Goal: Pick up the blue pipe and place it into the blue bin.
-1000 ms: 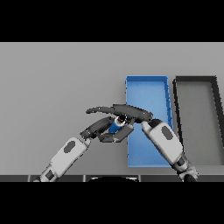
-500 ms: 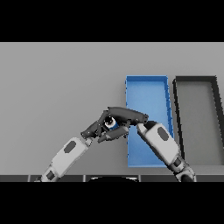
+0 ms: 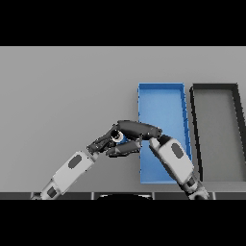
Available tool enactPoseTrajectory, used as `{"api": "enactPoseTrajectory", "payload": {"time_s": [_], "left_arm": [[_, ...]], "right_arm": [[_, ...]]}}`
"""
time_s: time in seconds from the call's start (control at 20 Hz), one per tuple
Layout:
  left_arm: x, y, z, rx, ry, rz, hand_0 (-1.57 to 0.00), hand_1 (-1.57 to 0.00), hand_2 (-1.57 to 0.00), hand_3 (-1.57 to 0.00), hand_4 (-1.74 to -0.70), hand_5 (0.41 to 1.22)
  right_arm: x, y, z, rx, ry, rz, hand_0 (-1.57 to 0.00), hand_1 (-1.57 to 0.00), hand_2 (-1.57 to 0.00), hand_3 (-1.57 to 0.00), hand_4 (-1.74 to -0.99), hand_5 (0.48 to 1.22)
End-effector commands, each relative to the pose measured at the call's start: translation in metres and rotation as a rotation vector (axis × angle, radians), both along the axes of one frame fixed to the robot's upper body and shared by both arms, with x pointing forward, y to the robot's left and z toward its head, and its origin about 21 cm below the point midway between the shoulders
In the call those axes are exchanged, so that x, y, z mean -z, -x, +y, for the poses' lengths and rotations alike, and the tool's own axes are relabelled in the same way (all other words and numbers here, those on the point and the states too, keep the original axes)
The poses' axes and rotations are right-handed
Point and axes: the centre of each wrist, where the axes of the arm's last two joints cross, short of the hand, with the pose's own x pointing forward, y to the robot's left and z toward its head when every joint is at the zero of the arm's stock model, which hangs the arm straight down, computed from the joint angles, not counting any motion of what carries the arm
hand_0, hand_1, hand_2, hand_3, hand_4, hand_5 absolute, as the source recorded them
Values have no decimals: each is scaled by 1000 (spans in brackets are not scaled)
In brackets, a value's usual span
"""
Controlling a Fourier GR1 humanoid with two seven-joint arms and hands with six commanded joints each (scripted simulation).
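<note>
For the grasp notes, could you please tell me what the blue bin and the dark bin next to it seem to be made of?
Blue bin: probably moulded plastic, matt, judging by its even colour, thin straight walls and lack of glints. Dark bin: likely the same plastic in charcoal, also matt; painted metal cannot be ruled out.

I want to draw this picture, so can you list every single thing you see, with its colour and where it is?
Grey table: one, grey, filling most of the view.
Blue rectangular bin: one, blue, right of the middle, beside the dark bin.
Dark grey rectangular bin: one, dark grey, at the far right.
Small blue pipe: one, blue, mostly hidden between the two hands, just left of the blue bin's edge.
Left hand: one, dark, on a white and grey arm from the lower left, fingers curled at the pipe.
Right hand: one, dark, on a white and grey arm from the lower right, lying over the pipe.
</note>
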Motion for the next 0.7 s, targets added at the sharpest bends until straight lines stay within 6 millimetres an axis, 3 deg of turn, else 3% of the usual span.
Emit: {"api": "enactPoseTrajectory", "payload": {"time_s": [0.0,0.1,0.25,0.4,0.65], "left_arm": [[-1,-1,3,18,-22,-1,-783,-642,-655,-266,-1251,1220],[-3,-2,4,42,-41,-12,-501,-410,-419,-170,-1110,1184],[-4,-4,3,30,-62,-48,-256,-210,-214,-86,-950,964],[2,-7,4,-24,-124,-17,-131,-107,-109,-44,-854,794],[4,-8,5,-48,-98,7,-42,-34,-35,-14,-842,636]], "right_arm": [[-1,1,2,-2,-15,-3,-1555,-1556,-1556,-1550,-1481,1198],[-3,3,2,7,-15,2,-1561,-1561,-1561,-1558,-1482,1206],[-4,5,1,4,-41,13,-1566,-1566,-1566,-1564,-1484,1214],[-4,4,3,-3,-70,15,-1568,-1568,-1568,-1567,-1484,1217],[-6,1,-2,17,-92,1,-1570,-1570,-1570,-1570,-1487,1220]]}}
